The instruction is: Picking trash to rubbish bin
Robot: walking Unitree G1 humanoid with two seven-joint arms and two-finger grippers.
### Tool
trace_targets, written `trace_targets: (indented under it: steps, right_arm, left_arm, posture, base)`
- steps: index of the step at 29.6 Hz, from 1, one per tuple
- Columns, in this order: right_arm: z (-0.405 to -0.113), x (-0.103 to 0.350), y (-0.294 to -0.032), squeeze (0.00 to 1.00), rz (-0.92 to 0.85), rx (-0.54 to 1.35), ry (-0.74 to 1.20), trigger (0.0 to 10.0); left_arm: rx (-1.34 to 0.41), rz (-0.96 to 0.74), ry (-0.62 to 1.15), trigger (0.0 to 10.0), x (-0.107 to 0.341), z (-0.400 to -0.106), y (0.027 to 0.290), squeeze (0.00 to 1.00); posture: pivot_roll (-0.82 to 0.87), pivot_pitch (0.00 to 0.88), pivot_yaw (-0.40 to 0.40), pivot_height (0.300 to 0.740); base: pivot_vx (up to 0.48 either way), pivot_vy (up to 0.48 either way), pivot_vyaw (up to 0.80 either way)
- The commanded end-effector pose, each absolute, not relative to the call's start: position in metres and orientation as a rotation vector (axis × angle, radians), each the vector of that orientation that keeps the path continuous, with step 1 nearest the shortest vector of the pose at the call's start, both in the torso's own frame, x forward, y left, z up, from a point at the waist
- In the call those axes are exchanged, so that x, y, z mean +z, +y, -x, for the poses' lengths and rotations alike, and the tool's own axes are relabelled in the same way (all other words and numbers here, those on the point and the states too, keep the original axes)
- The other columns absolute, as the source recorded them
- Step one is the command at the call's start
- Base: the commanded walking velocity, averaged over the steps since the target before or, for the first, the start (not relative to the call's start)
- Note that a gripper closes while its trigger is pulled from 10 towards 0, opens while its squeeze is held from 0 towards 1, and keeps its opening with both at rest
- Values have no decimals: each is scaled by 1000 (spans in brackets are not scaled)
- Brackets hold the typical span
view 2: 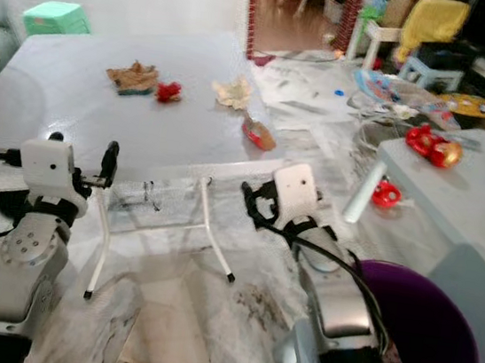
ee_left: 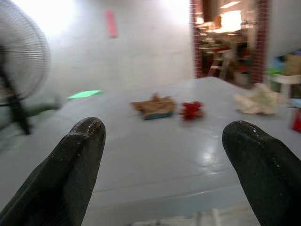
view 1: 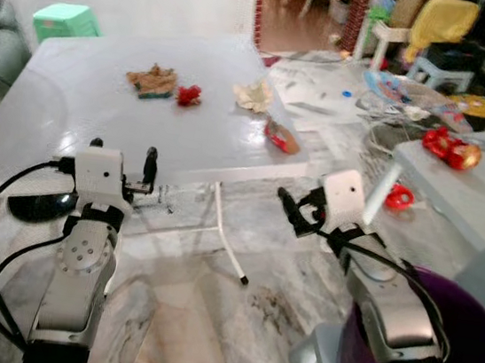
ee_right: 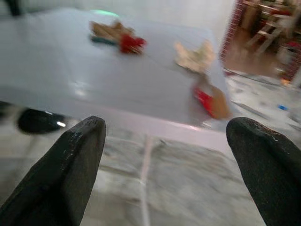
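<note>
both the left gripper (view 1: 122,152) and right gripper (view 1: 297,208) gape wide, empty.

Grey table (view 1: 99,118), red scrap (view 1: 188,96), purple bin (view 2: 448,352), marbled floor (view 1: 269,319).

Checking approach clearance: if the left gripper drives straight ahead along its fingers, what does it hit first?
Probably nothing on the grey table. The left gripper, open, sits well above it; the left wrist view looks over the tabletop towards the brown scrap. Depth is unclear, but it should pass above.
</note>
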State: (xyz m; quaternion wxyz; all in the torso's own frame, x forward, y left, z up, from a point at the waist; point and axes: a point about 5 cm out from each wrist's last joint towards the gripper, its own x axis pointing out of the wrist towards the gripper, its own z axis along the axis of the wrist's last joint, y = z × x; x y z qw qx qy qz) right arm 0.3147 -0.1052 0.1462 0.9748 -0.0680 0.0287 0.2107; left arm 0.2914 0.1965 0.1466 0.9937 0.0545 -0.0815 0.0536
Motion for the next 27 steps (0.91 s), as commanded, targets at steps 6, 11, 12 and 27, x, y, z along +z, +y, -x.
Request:
trace_targets:
  steps: [6, 11, 12, 27]
  right_arm:
    - [-316, 149, -106, 0, 124, 418, 42, 10000]
    - [-317, 151, -105, 0, 124, 418, 32, 10000]
    - [-317, 151, -105, 0, 124, 418, 32, 10000]
    - [-321, 156, -111, 0, 146, 364, -1, 10000]
  left_arm:
    - [103, -108, -129, 10000, 140, -288, 195, 0]
    - [106, -107, -124, 10000, 139, -288, 195, 0]
    - [106, -107, -124, 10000, 139, -288, 195, 0]
    - [84, -107, -128, 10000, 138, -289, 185, 0]
  posture:
    - [-33, 0, 34, 740]
    - [-33, 0, 31, 740]
    - [-33, 0, 31, 740]
    - [-37, 0, 28, 740]
  base:
    - [0, 358, 0]
    - [0, 472, 0]
    - [0, 480, 0]
    - [0, 351, 0]
